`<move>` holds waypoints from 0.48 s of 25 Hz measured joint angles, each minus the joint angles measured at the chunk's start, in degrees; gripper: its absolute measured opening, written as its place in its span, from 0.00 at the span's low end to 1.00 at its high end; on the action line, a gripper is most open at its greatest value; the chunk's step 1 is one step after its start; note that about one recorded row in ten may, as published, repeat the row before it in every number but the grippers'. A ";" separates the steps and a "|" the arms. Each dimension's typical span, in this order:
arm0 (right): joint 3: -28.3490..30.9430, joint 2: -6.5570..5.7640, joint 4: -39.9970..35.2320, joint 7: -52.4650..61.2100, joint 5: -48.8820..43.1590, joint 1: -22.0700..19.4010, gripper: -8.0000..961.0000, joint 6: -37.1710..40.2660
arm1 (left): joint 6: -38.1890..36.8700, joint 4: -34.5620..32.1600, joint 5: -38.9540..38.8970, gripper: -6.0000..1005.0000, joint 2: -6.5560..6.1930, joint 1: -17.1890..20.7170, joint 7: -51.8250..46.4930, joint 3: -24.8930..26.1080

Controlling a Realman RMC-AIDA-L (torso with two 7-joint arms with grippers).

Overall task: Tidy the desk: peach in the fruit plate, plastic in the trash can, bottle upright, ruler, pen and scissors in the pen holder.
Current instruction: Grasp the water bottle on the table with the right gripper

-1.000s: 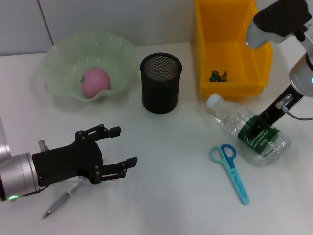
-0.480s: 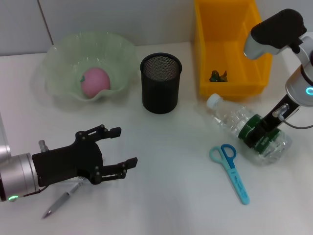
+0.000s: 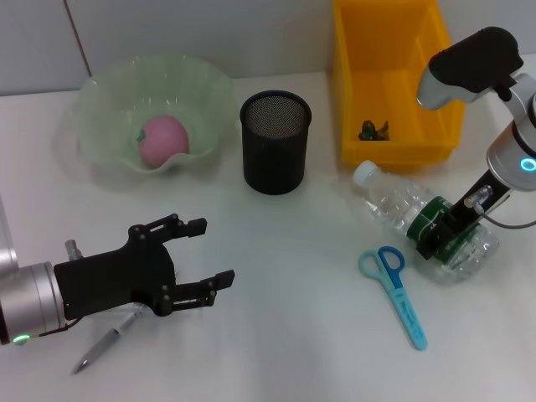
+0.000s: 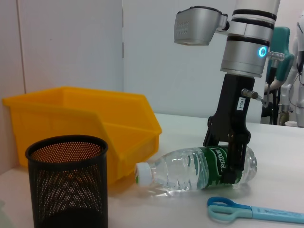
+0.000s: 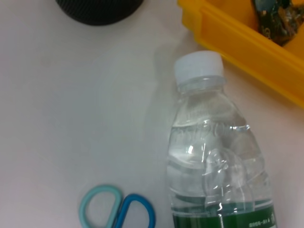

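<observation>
A clear plastic water bottle with a white cap and green label [image 3: 423, 224] is seen lying on its side near the right edge of the white tabletop [image 3: 301, 335], its cap pointing toward the yellow plastic bin [image 3: 394, 84] at the far right corner. The right tool [image 3: 441, 230] is lowered onto the labelled section of the bottle, with its black fingers [image 4: 232, 156] placed on either side of the label and apparently closed against it. Just beside the bottle, toward the near edge, a pair of light-blue-handled scissors [image 3: 395, 289] is laid flat. Crumpled plastic [image 3: 373, 130] is seen inside the bin. A black mesh pen holder [image 3: 275, 142] is stood upright near the far edge, at the middle. A pink peach [image 3: 162, 139] is held in the pale green wavy-rimmed fruit plate [image 3: 109, 109] toward the far left corner. The left tool [image 3: 205, 255] is held spread wide near the near left corner, above a grey pen [image 3: 105, 342] lying on the tabletop.
</observation>
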State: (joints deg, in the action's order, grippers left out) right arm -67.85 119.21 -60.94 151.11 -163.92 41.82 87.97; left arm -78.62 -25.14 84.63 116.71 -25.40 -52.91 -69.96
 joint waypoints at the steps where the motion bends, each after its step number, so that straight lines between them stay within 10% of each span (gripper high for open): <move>1: 0.00 0.02 0.01 0.11 0.04 -0.06 0.87 -0.07 | -0.04 0.00 0.01 0.84 -0.03 0.00 0.00 0.00; 12: -0.26 0.20 1.29 0.87 0.10 -0.47 0.87 -1.28 | -0.30 0.05 0.01 0.84 -0.02 0.38 0.22 0.00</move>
State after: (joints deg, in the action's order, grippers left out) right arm -68.11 119.41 -59.65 151.98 -163.82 41.35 86.69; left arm -78.93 -25.08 84.64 116.69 -25.03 -52.70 -69.96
